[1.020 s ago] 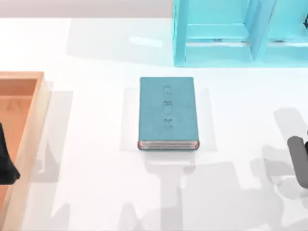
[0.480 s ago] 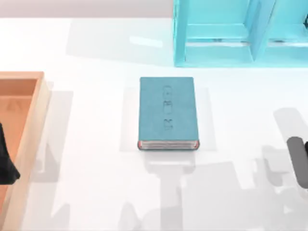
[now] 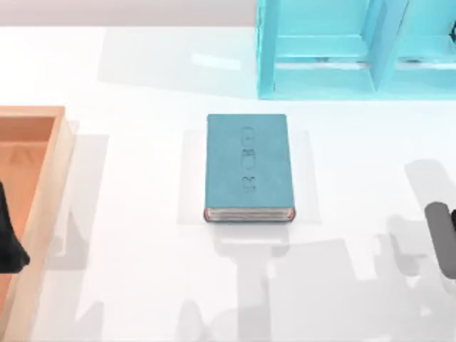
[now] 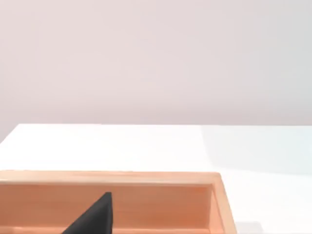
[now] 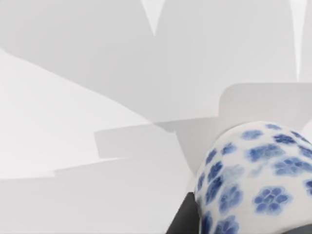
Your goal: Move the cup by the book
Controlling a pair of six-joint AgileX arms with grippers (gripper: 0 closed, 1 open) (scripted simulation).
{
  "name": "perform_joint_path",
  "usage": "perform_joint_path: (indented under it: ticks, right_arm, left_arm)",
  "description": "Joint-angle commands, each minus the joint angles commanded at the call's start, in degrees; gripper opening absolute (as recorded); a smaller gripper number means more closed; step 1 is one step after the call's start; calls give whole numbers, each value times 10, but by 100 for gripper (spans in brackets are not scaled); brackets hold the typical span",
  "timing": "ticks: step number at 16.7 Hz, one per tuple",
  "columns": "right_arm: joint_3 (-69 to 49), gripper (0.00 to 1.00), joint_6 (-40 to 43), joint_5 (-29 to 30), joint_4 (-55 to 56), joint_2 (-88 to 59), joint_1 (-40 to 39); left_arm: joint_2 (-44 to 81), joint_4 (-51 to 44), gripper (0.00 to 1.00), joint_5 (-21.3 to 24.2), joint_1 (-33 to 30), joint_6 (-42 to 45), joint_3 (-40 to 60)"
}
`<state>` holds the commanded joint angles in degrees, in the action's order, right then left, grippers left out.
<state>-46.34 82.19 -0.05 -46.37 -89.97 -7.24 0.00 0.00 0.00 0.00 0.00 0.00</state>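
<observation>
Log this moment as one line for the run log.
cup: close before right wrist camera | book: flat, table centre | right arm: table's right edge | left arm: over wooden tray

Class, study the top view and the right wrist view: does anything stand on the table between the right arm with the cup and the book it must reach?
Nothing visible does. The white table between the book and the right arm at the right edge is bare. The cup sits close against the right wrist camera.

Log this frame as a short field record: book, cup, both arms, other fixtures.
book: flat at table centre, cover up
cup: white with blue flowers, close to right wrist camera; not beside the book
right arm: at table's right edge
left arm: parked over wooden tray
shelf unit: cyan, behind book
</observation>
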Motion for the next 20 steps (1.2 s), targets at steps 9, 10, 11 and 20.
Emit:
perform_joint_path:
  ticks: [9, 10, 11, 20]
  right_arm:
    - [-64, 0, 3, 0, -103, 38, 1]
    - [-72, 0, 3, 0, -117, 44, 1]
    - [-78, 0, 2, 0, -124, 48, 2]
    - [-127, 0, -59, 0, -142, 17, -12]
  left_arm:
    - [0, 0, 100, 0, 0, 0, 0]
    - [0, 0, 100, 0, 0, 0, 0]
    - [0, 0, 100, 0, 0, 0, 0]
    - [0, 0, 100, 0, 0, 0, 0]
